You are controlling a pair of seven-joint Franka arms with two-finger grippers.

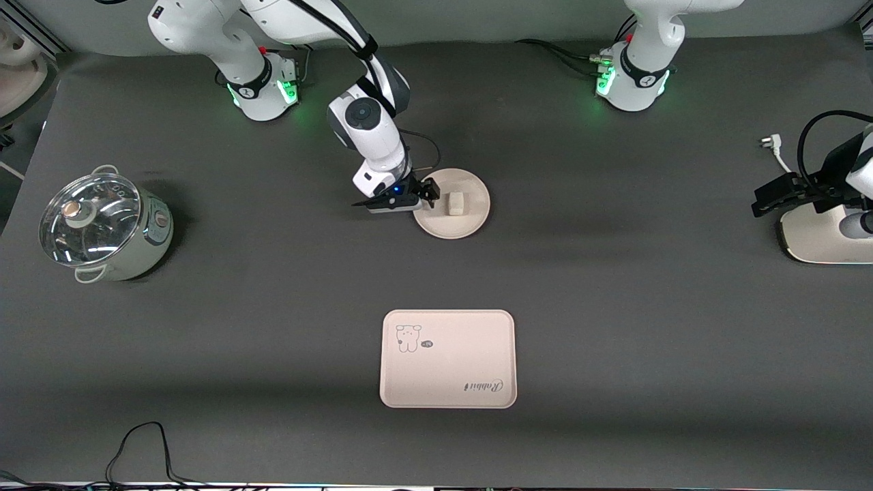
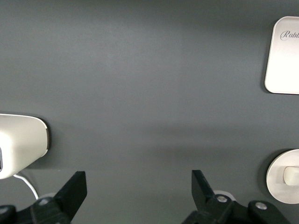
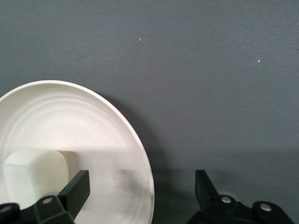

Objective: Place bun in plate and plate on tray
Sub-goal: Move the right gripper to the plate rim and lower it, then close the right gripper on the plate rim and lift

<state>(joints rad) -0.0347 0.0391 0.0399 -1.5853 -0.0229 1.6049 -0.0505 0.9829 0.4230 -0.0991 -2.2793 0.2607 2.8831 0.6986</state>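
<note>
The bun (image 1: 455, 203) is already laid in the plate (image 1: 470, 221). The right hand (image 1: 424, 193), fingers apart, straddles the rim for lifting toward the nearer tray (image 1: 448, 359). The left hand (image 2: 139, 192) waits, spread apart.

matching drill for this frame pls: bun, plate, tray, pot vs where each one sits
Things:
1. bun
2. plate
3. tray
4. pot

Places:
A. toward the right arm's end of the table
B. nearest the front camera
C. on the plate
D. on the table, rim between the right gripper's open fingers

Pairs: 1-C, 2-D, 3-B, 4-A
</note>
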